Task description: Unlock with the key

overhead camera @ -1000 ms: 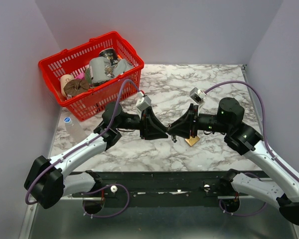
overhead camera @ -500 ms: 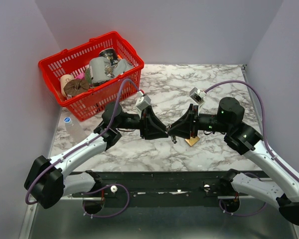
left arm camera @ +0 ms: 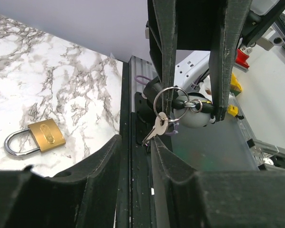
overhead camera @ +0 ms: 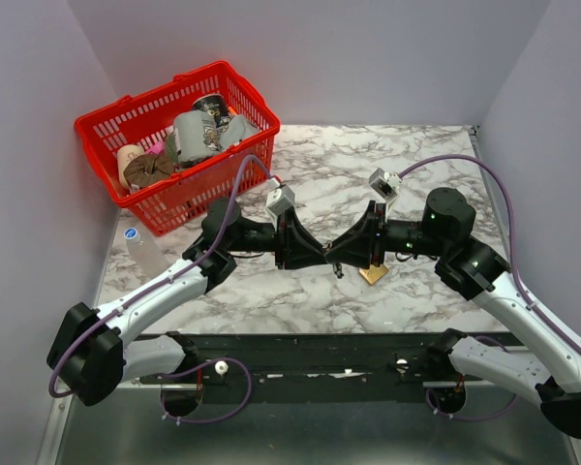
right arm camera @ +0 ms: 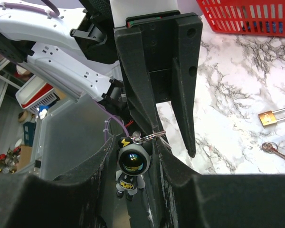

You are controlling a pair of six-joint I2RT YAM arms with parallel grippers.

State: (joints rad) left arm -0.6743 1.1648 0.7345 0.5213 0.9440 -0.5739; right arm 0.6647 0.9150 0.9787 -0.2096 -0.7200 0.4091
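The red basket [overhead camera: 174, 126] fills the upper left of the top view, with a bottle [overhead camera: 136, 242] just below it at the left edge. At centre, the left tool [overhead camera: 318, 258] and right tool [overhead camera: 343, 256] meet tip to tip. The keyring [left arm camera: 194, 117] pinched in the right one blocks the gap. 1 padlock [overhead camera: 374, 274] lies beneath. Bare counter [overhead camera: 349, 150] lies open at upper right.

From above, the padlock [overhead camera: 374, 275] lies half covered by the right arm [overhead camera: 412, 237]

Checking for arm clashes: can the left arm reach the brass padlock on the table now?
Probably not cleanly. The padlock lies under the right gripper, which meets the left gripper tip to tip, the key hanging between them, and so blocks the way.
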